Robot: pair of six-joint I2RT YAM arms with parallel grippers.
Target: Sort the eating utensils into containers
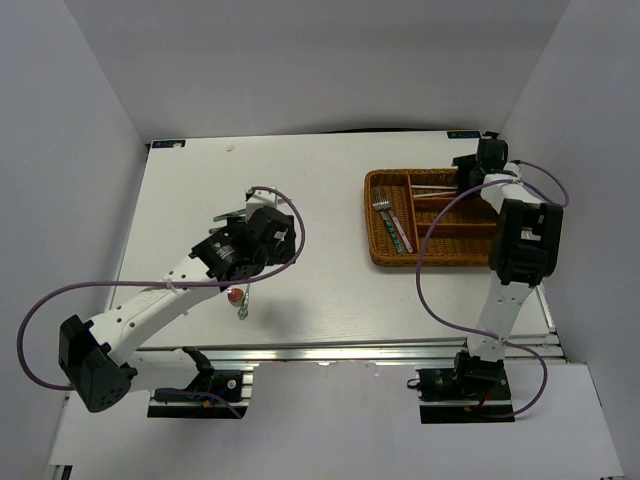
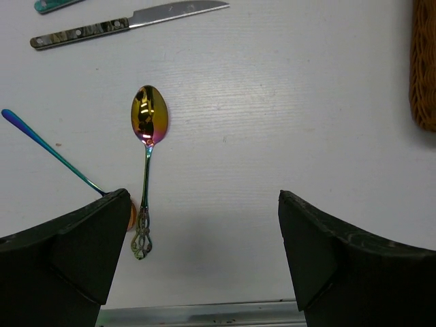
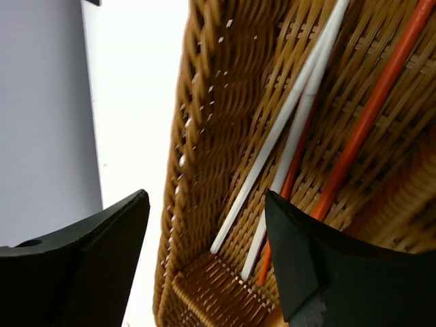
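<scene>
Right gripper (image 3: 204, 221) stands with jaws apart and empty above the brown woven wicker tray (image 3: 204, 102). Two white chopsticks (image 3: 286, 116) and orange-red chopsticks (image 3: 371, 116) lie loose in one compartment beside its wall, apparently grouped by kind. Left gripper (image 2: 203, 204), jaws wide, hovers over the iridescent gold spoon (image 2: 148, 129) on the white desk (image 2: 286, 102).

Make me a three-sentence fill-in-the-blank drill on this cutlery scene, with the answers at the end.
1. In the wicker tray, two white ____ lie beside red ones.
2. The rainbow spoon lies on the ____, not in the tray.
3. The left gripper hovers near that spoon with its jaws ____.
Answers: chopsticks; table; open.
</scene>
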